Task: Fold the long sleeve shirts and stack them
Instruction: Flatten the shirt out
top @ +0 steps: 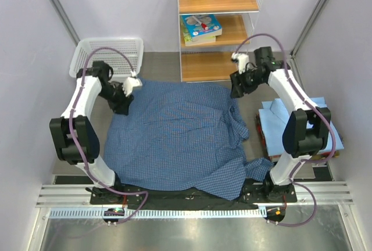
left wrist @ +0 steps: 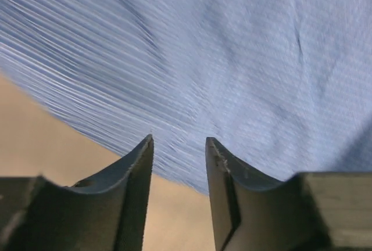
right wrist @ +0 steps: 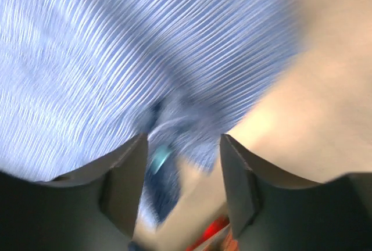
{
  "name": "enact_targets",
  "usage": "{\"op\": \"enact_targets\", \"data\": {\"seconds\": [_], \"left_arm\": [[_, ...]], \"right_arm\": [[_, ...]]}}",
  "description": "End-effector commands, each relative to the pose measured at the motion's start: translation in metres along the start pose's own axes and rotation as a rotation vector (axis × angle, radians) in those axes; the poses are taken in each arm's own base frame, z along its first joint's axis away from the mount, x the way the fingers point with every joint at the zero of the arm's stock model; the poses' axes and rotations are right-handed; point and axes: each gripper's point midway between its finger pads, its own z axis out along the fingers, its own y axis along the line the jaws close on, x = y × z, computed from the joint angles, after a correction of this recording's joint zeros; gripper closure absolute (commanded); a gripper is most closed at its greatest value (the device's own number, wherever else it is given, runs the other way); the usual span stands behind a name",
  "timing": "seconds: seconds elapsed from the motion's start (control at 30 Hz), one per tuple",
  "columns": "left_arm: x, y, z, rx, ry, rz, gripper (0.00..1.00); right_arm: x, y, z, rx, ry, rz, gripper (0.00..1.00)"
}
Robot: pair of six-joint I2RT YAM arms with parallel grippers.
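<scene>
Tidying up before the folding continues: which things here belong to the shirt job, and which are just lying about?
Job: dark blue checked shirt; light blue shirt.
Lying about: white mesh basket; wooden shelf; book on it.

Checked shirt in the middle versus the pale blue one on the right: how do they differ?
The checked shirt is dark blue with fine checks; the pale blue shirt is plain. The checked shirt lies spread out and rumpled mid-table; the pale blue shirt sits folded small at the right. Both are blue cloth.
</scene>
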Motion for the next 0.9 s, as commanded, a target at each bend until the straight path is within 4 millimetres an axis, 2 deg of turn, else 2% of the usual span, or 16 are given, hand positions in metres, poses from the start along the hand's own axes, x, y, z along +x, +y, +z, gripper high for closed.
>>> {"op": "enact_targets", "data": {"seconds": [0.0,0.03,0.07,0.17,0.2,0.23,0.3,0.33,0.63,0.77,0.8,0.83,0.87], "left_arm": [[-0.064,0.025,-0.009,-0.003,-0.265,-0.09,0.53],[-0.069,0.03,-0.008,-0.015,-0.283,-0.125,0.52],[-0.076,0.042,-0.01,-0.061,-0.314,-0.105,0.51],[-0.079,0.048,-0.009,-0.079,-0.329,-0.135,0.49],[-0.079,0.048,-0.009,-0.075,-0.331,-0.137,0.49],[-0.078,0.046,-0.009,-0.068,-0.329,-0.147,0.49],[-0.078,0.042,-0.01,-0.061,-0.33,-0.148,0.49],[-0.075,0.038,-0.008,-0.056,-0.327,-0.151,0.49],[-0.057,0.02,-0.003,-0.06,-0.289,-0.157,0.48],[-0.053,0.023,-0.004,-0.07,-0.284,-0.165,0.48],[-0.054,0.024,-0.006,-0.074,-0.284,-0.166,0.48],[-0.053,0.026,-0.006,-0.072,-0.286,-0.18,0.48],[-0.053,0.026,-0.007,-0.073,-0.289,-0.186,0.48]], "right_arm": [[-0.078,-0.053,0.003,0.153,-0.355,0.173,0.37],[-0.08,-0.058,0.008,0.165,-0.369,0.194,0.34],[-0.082,-0.062,0.012,0.173,-0.384,0.231,0.34],[-0.082,-0.084,0.035,0.212,-0.391,0.275,0.32],[-0.086,-0.088,0.039,0.214,-0.396,0.273,0.32],[-0.08,-0.093,0.053,0.211,-0.371,0.288,0.32],[-0.078,-0.098,0.062,0.21,-0.363,0.295,0.32],[-0.071,-0.102,0.074,0.203,-0.342,0.301,0.32],[-0.045,-0.107,0.114,0.168,-0.301,0.251,0.3],[-0.042,-0.094,0.121,0.093,-0.276,0.229,0.39],[-0.04,-0.09,0.121,0.069,-0.264,0.226,0.44],[-0.042,-0.084,0.121,0.043,-0.262,0.212,0.56],[-0.043,-0.083,0.12,0.041,-0.26,0.194,0.64]]}}
